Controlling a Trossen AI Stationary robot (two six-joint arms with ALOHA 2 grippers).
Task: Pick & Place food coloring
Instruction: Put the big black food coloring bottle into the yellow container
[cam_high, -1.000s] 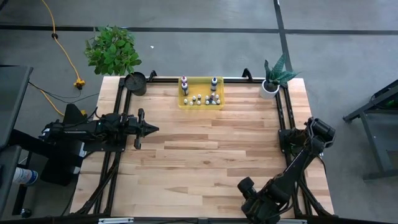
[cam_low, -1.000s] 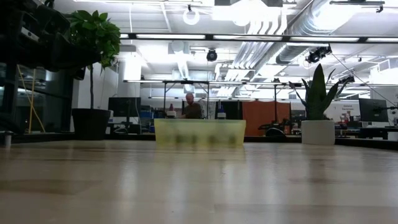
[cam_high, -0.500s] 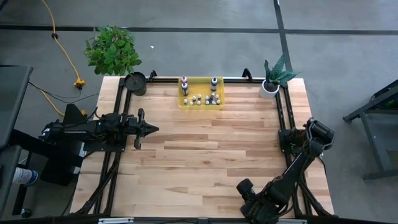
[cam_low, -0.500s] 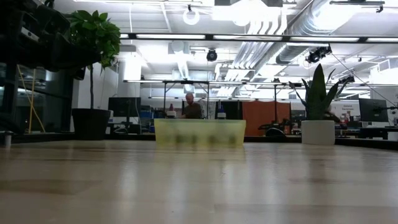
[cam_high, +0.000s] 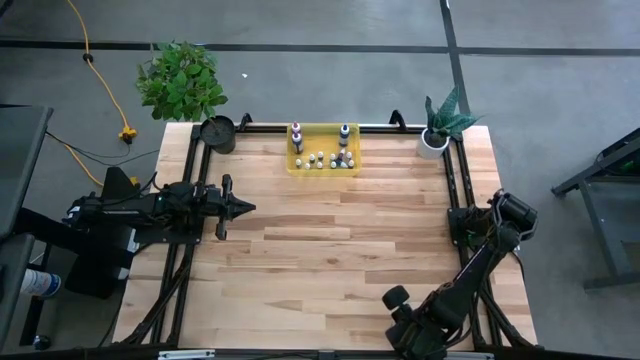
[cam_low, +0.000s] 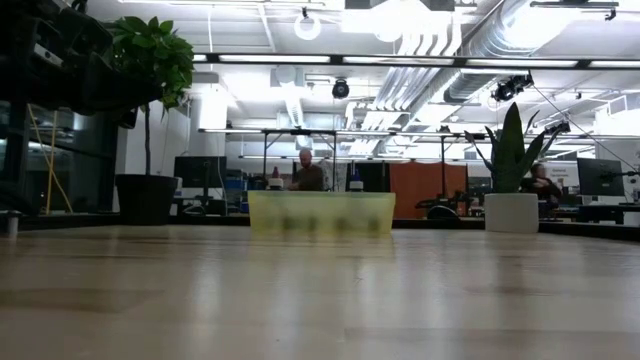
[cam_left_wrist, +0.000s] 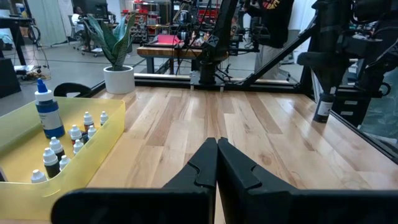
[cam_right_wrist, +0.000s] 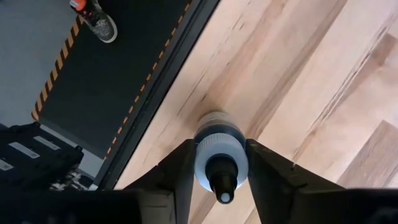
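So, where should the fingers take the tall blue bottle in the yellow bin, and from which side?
Probably from above: the tall blue bottle stands upright, and the wall of the yellow bin blocks a level approach. Close the fingers on its neck, which rises clear of the small bottles beside it.

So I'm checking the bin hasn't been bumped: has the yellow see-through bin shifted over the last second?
No. The yellow see-through bin sits at the same spot against the table's far edge, between the black pot and white pot.

An open-plan lab: exposed ceiling ducts (cam_low: 430, 60), far workbenches (cam_low: 290, 150) (monitors too).
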